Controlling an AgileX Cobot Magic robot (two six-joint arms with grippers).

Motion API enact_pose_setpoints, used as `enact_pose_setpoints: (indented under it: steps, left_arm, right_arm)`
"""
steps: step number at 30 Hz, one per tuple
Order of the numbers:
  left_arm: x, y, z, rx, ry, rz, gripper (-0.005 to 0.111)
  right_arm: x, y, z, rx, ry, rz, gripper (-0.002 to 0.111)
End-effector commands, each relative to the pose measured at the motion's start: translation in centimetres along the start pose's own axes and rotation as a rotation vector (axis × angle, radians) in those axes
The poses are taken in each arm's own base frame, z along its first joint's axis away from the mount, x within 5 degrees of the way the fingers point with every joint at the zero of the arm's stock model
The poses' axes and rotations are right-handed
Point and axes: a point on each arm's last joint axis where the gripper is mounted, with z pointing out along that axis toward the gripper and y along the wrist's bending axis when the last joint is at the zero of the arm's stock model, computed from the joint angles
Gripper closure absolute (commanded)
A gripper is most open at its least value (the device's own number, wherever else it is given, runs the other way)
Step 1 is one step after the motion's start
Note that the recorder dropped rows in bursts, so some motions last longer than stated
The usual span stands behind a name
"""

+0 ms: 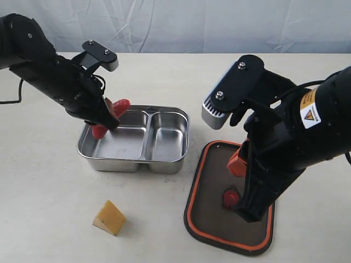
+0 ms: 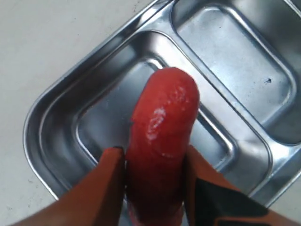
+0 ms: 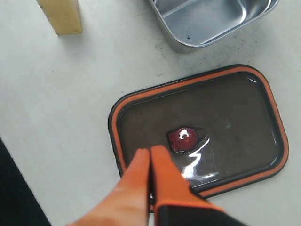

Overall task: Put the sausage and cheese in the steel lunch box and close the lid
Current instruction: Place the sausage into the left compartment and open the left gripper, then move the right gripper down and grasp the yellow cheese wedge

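My left gripper (image 1: 107, 118) is shut on the glossy red sausage (image 2: 162, 136), holding it over the larger, left compartment of the steel lunch box (image 1: 167, 159). In the left wrist view the sausage sticks out between the orange fingers (image 2: 106, 186) above the shiny tray (image 2: 51, 141). The yellow cheese (image 1: 109, 217) wedge lies on the table in front of the box, also seen as a pale block (image 3: 60, 16) in the right wrist view. The dark lid (image 1: 208, 219) with its orange rim lies flat to the right of the box. My right gripper (image 3: 150, 151) is shut and empty, hovering over the lid (image 3: 235, 108) near its red centre valve (image 3: 183, 138).
The table is a pale cream surface with a grey cloth backdrop behind it. The right arm's black body (image 1: 296, 137) looms over the lid. A corner of the steel box (image 3: 207, 23) shows in the right wrist view.
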Motion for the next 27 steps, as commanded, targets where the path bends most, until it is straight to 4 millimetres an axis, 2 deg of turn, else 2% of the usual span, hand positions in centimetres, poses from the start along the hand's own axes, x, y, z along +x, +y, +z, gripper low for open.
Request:
enact_pose_setpoints:
  steps: [1,5,6,7,8,9,14,17,22,27]
  left_arm:
    - [-0.1,0.1,1.3,0.022,0.006,-0.04,0.058]
    - [0.0,0.1,1.4,0.027,0.01,-0.042,0.057]
    - [-0.1,0.0,1.1,0.028,0.008,-0.04,0.062]
    - [0.0,-0.1,0.9,0.036,0.015,-0.036,0.075]
    - [0.0,-0.2,0.5,0.038,0.019,-0.027,0.096]
    - [0.0,-0.4,0.0,0.045,0.02,-0.021,0.106]
    - [-0.2,-1.3,-3.6,0.006,-0.073,-0.052,0.107]
    - [0.6,-2.0,-5.9,-0.042,-0.154,-0.043,0.107]
    - [3.2,-3.8,-9.6,-0.093,-0.258,-0.048,0.107]
    - [6.0,-5.8,-12.7,-0.106,-0.325,-0.038,0.107]
  right_arm:
    - [0.1,0.0,-0.1,0.009,-0.007,-0.008,0.108]
    - [0.0,0.0,0.0,0.008,-0.014,0.0,0.108]
    - [-0.1,0.0,0.0,0.002,-0.024,0.008,0.108]
    - [-0.3,0.3,0.1,-0.026,-0.043,0.037,0.108]
    - [-0.6,0.4,0.2,-0.052,-0.06,0.065,0.108]
    - [-0.9,0.7,0.5,-0.082,-0.075,0.086,0.108]
    - [-1.7,1.1,2.9,-0.186,-0.054,0.055,0.108]
    - [-2.1,1.6,4.6,-0.269,-0.053,0.005,0.108]
    - [-2.9,2.3,7.5,-0.404,-0.081,-0.097,0.108]
    - [-3.3,2.7,9.4,-0.485,-0.128,-0.157,0.108]
